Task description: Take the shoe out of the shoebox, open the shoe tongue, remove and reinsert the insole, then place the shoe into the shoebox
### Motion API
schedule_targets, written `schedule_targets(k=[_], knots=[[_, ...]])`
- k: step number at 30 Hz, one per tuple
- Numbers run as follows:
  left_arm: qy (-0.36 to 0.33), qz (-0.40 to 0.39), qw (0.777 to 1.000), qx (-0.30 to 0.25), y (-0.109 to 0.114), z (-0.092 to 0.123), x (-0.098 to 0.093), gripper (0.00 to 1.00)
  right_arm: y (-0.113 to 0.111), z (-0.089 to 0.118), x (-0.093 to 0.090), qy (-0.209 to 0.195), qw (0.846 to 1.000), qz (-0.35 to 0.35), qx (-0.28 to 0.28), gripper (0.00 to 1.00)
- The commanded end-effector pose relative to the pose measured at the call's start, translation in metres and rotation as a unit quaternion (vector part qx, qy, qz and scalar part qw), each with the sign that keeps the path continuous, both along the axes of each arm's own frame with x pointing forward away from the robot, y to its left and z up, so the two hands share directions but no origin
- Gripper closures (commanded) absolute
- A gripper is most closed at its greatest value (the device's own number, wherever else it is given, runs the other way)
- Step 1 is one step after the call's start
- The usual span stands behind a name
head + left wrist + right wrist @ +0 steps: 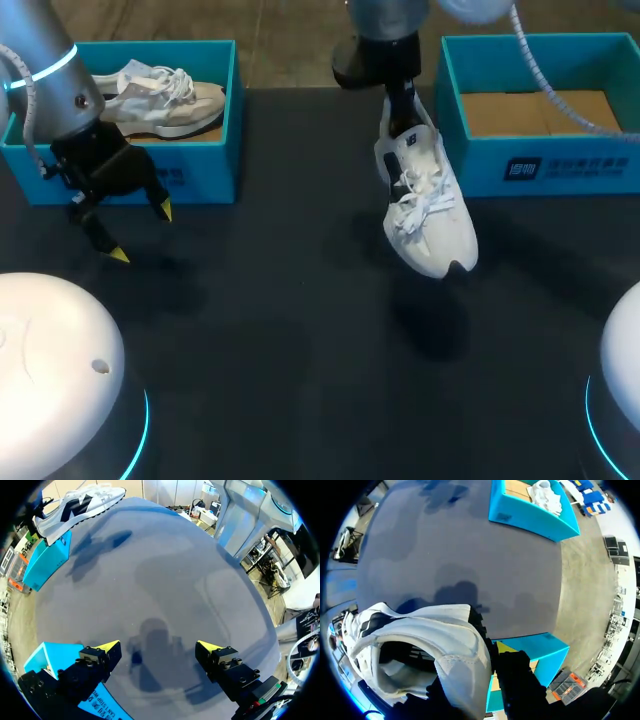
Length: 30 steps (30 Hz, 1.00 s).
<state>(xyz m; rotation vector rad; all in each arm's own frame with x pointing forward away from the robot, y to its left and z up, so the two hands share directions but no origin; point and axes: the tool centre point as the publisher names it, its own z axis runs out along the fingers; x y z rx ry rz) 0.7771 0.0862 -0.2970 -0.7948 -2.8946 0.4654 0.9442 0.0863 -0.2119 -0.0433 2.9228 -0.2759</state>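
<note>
Two teal shoeboxes stood along the far side of the dark tabletop (300, 330). My right end effector (402, 108) was clamped on the heel collar of the white shoe (425, 205). It held the shoe clear of the tabletop, laces up, just beside the right shoebox (540, 165), whose brown cardboard floor lay bare. In the right wrist view, one yellow-tipped finger (501, 648) pressed against the outside of the heel. My left end effector (140, 232) hung with its fingers spread wide and nothing between them. It was just in front of the left shoebox (200, 175), where a second shoe (160, 98) lay.
</note>
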Motion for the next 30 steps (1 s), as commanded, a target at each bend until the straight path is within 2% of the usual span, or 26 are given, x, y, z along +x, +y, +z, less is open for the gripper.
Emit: schedule_targets(k=[1, 5, 8, 13, 15, 20, 21, 27, 30], knots=[[-0.001, 0.000, 1.000, 0.000, 0.001, -0.001, -0.001, 0.00, -0.001, 0.001, -0.001, -0.001, 1.000, 0.000, 0.000, 1.00], [-0.001, 0.000, 1.000, 0.000, 0.001, -0.001, -0.001, 0.00, -0.001, 0.001, -0.001, -0.001, 1.000, 0.000, 0.000, 1.00], [-0.001, 0.000, 1.000, 0.000, 0.001, -0.001, -0.001, 0.00, -0.010, 0.015, 0.010, -0.014, 1.000, -0.003, 0.002, 1.00], [-0.001, 0.000, 1.000, 0.000, 0.001, -0.001, -0.001, 0.00, -0.045, 0.034, 0.035, -0.032, 0.999, 0.005, -0.015, 1.00], [-0.001, 0.000, 1.000, 0.000, 0.001, -0.001, -0.001, 0.00, -0.063, 0.032, 0.047, -0.025, 0.999, 0.003, -0.031, 1.00], [-0.001, 0.000, 1.000, 0.000, 0.001, -0.001, -0.001, 0.00, -0.103, 0.038, 0.076, -0.021, 0.999, 0.028, -0.007, 1.00], [-0.001, 0.000, 1.000, 0.000, 0.001, -0.001, -0.001, 0.00, -0.110, 0.038, 0.082, -0.014, 0.999, 0.012, -0.026, 1.00], [-0.001, 0.000, 1.000, 0.000, 0.001, -0.001, -0.001, 0.00, -0.140, 0.042, 0.115, -0.006, 1.000, 0.002, -0.024, 1.00], [-0.001, 0.000, 1.000, 0.000, 0.001, -0.001, -0.001, 0.00, -0.143, 0.043, 0.117, -0.007, 1.000, -0.006, -0.026, 1.00]])
